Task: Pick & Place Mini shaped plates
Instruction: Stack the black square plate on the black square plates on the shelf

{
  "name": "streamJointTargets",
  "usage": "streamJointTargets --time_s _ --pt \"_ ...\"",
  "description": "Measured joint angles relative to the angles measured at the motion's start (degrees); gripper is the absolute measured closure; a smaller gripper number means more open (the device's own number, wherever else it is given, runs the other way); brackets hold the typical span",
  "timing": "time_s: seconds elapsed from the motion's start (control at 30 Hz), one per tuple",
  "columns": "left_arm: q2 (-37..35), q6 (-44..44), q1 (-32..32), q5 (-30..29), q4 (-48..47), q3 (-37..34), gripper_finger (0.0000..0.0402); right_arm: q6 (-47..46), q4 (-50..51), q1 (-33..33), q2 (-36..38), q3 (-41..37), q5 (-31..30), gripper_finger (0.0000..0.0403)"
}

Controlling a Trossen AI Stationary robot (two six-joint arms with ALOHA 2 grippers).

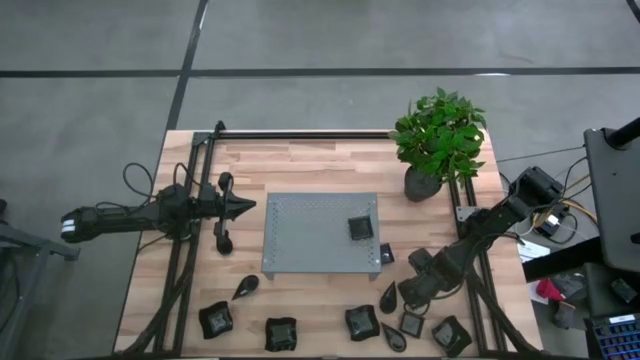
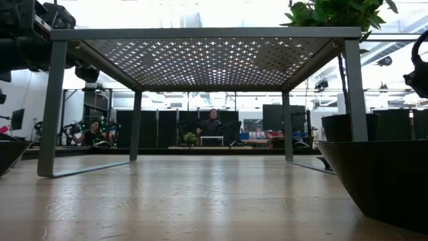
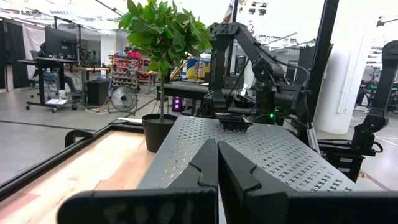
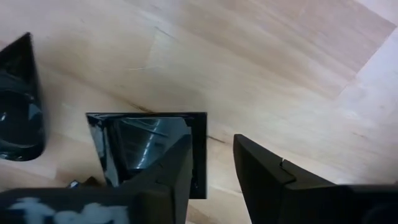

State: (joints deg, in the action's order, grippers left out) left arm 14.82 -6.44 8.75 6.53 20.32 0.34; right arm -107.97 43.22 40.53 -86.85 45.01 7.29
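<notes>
**Right claw straddling the rim of a square plate at the near-right of the bench**

We are seeing the right claw [image 4: 211,171] down low over a square plate [image 4: 149,152], fingers parted, one finger inside the dish and the other outside its edge. The gap is only a bit wider than the rim, and it looks not yet closed on it. Contact with the plate we cannot confirm.

Risks as we are judging them: the plate is glossy and thin-walled, so a pinch on the rim could slip or tip the dish as it lifts. A neighbouring teardrop plate [image 4: 18,106] is sitting just beside it, and the outer finger or the lifted plate could knock it. In the high view the right claw [image 1: 415,290] is working among several plates clustered along the near edge, so a nudge there is likely.

The left claw [image 3: 217,180] is waiting, fingers pressed together and empty, hovering near the left side of the grey tray [image 1: 290,240].

One plate on the tray [image 1: 361,228] is already sitting near the tray's right side. The other mini plates [image 1: 281,333] are lying along the near edge of the bench [image 1: 300,160], left to right. A potted plant [image 1: 438,140] is standing at the far-right corner.
</notes>
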Motion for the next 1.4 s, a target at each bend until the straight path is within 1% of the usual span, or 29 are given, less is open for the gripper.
streamJointTargets --time_s 0.3,0.53,1.0,1.2,1.4 --pt "0.0 0.0 0.0 0.0 0.0 0.0 0.0401 -0.5 -2.1 0.7 -0.5 -0.5 0.0 0.0307" --pt "0.0 0.0 0.0 0.0 0.0 0.0 0.0401 0.2 -2.3 0.9 -2.8 -0.4 0.5 0.0327" --pt "0.0 0.0 0.0 0.0 0.0 0.0 0.0401 0.1 -2.1 0.9 -0.9 -0.5 0.7 0.0359" --pt "0.0 0.0 0.0 0.0 0.0 0.0 0.0401 0.1 -2.2 0.9 -0.9 -0.5 0.9 0.0389" --pt "0.0 0.0 0.0 0.0 0.0 0.0 0.0401 -0.1 -2.2 0.8 -0.6 -0.4 0.9 0.0393"
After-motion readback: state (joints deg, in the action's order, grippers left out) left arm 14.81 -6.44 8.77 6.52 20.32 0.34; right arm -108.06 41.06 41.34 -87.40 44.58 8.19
